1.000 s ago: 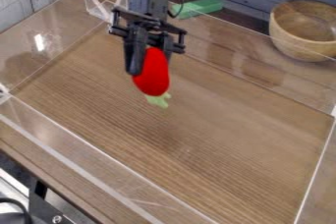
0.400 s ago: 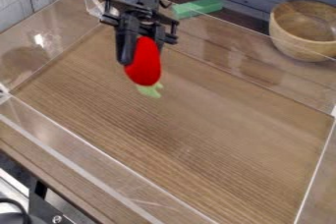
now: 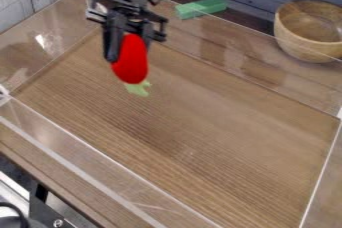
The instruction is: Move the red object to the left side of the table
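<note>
Acrylic wall (image 3: 80,157) nearest, low and clear, fencing the bare wood-grain table (image 3: 227,142). Farther in, left of centre, red object (image 3: 130,60) hanging just above the boards, held upright, green leafy stem pointing down at the lower end, apparently clear of the surface with a faint shadow beneath. Clamped at its upper half by the black pincer (image 3: 127,34), jaws closed partway on either side of the matte body. Judged light and soft, a plush toy fruit by the look, so little squeeze needed; smooth shiny skin and rounded flanks likely slippery, prone to squirting out or swivelling under a pinch off the middle. Best hold across the widest part of the oval, not the thin leafy tip, which looks flimsy. Placed already toward the left portion, though not yet set down. Beyond, flat green block (image 3: 203,8) near the back edge, and round wooden bowl (image 3: 311,29) at far right.
</note>
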Robot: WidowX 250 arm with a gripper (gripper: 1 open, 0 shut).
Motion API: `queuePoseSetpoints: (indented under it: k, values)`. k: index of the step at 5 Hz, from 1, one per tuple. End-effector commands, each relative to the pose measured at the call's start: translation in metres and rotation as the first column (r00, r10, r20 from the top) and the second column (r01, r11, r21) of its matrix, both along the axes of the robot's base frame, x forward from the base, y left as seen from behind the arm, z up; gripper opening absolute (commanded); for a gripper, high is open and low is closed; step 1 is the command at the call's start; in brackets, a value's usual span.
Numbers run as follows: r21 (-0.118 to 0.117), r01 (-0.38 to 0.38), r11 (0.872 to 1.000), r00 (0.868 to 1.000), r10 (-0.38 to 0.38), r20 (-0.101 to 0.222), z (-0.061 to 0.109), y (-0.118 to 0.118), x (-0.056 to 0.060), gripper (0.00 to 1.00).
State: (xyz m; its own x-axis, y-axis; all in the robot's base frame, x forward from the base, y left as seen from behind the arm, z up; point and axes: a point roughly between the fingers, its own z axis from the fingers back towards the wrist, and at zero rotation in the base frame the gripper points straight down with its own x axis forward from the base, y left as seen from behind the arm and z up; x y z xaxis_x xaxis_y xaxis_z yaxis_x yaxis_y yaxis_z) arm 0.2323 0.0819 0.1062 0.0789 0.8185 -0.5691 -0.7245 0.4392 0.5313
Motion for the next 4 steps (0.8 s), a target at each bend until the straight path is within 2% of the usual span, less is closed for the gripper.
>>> queuePoseSetpoints:
  k: [1,2,4]
  values:
    - [0.019,-0.004,1.0,1.0,0.004,0.02,0.009,0.019,-0.011,0.0]
    - [0.016,-0.021,1.0,1.0,0.021,0.008,0.005,0.024,-0.017,0.0]
    - [0.002,-0.055,0.998,0.998,0.055,-0.024,0.008,0.022,-0.026,0.0]
